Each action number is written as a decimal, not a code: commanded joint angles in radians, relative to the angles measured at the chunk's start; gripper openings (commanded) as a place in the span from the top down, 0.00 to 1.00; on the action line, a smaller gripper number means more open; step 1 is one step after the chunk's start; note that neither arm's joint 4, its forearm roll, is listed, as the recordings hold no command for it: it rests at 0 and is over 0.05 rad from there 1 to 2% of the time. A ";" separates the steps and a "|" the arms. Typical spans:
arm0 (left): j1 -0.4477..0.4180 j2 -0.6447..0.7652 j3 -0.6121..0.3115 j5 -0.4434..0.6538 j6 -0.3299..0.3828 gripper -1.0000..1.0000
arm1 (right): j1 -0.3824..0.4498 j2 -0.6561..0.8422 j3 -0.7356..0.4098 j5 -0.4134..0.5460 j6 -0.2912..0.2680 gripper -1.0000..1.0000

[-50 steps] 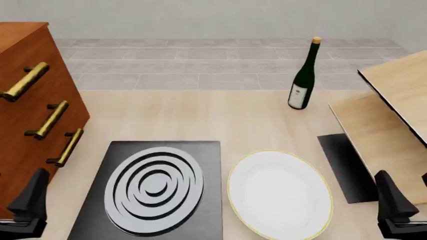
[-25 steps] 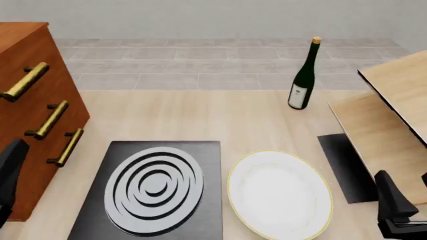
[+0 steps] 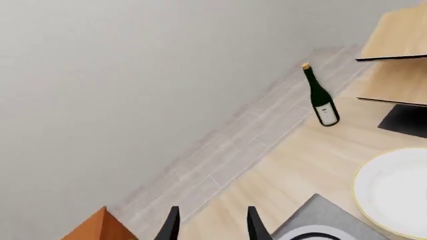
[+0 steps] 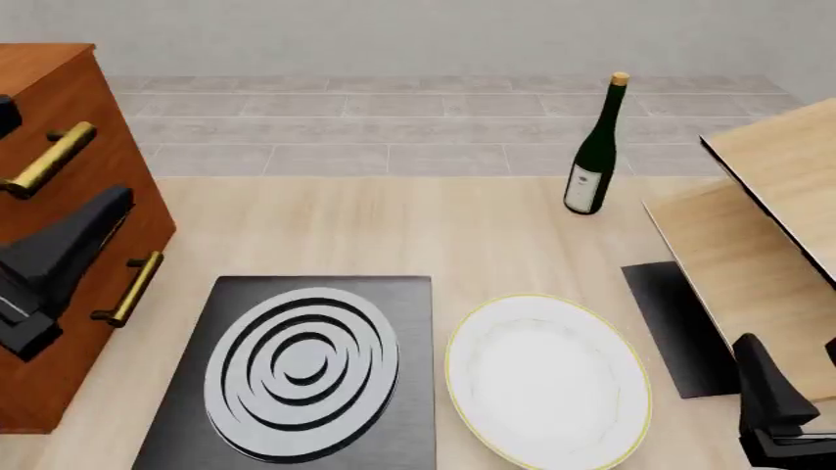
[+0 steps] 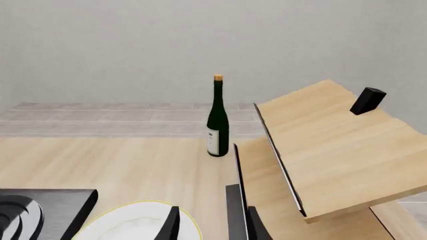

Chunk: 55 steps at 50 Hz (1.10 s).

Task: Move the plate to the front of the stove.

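Observation:
The white plate (image 4: pixel 549 380) with a thin yellow rim lies flat on the table, just right of the stove (image 4: pixel 303 370), a black slab with silver-grey rings. My left gripper (image 4: pixel 63 257) hangs raised at the far left, in front of the cabinet and well apart from the plate. In the left wrist view its fingers (image 3: pixel 172 226) stand apart with nothing between them, and the plate (image 3: pixel 396 192) shows at the frame's edge. My right gripper (image 4: pixel 770 397) sits low at the right front corner, open and empty, a little right of the plate (image 5: pixel 143 222).
A brown drawer cabinet (image 4: pixel 78 147) with brass handles stands at the left. A dark green wine bottle (image 4: pixel 594 147) stands upright at the back. A tilted wooden shelf unit (image 4: pixel 770 215) fills the right side, with a plain black mat (image 4: pixel 676 328) beside the plate.
The left gripper has risen from the bottom-left corner and now hangs higher in front of the cabinet. Plate, stove and right gripper have not moved.

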 commanded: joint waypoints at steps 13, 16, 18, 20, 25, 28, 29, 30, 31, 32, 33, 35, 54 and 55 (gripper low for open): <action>-0.199 0.294 -0.189 0.051 0.233 0.00 | 0.000 0.000 0.000 0.000 0.001 0.00; -0.213 0.321 -0.204 0.060 0.259 0.00 | 0.000 0.001 0.000 0.000 0.000 0.00; -0.245 0.347 -0.218 0.069 0.274 0.00 | 0.000 0.000 0.000 0.000 0.000 0.00; -0.250 0.358 -0.215 0.066 0.293 0.00 | 0.000 0.000 0.000 0.000 0.001 0.00; -0.287 0.394 -0.215 0.062 0.339 0.00 | 0.000 0.000 0.000 0.000 0.000 0.00; -0.337 0.431 -0.195 0.058 0.371 0.00 | 0.000 0.000 0.000 0.000 0.000 0.00; -0.341 0.435 -0.194 0.058 0.374 0.00 | 0.000 0.000 0.000 0.000 0.000 0.00; -0.363 0.455 -0.200 0.069 0.377 0.00 | 0.000 0.000 0.000 0.000 0.001 0.00; -0.374 0.460 -0.199 0.064 0.387 0.00 | 0.000 0.000 0.000 0.000 0.001 0.00; -0.387 0.478 -0.201 0.074 0.395 0.00 | 0.000 0.000 0.000 0.000 0.001 0.00; -0.392 0.483 -0.203 0.072 0.400 0.00 | 0.000 0.000 0.000 0.000 0.001 0.00; -0.399 0.495 -0.203 0.072 0.416 0.00 | 0.000 0.000 0.000 0.000 0.001 0.00; -0.571 0.635 -0.247 0.074 0.467 0.00 | 0.000 0.000 0.000 0.000 0.000 0.00; -0.575 0.640 -0.245 0.074 0.469 0.00 | 0.000 0.000 0.000 0.000 0.000 0.00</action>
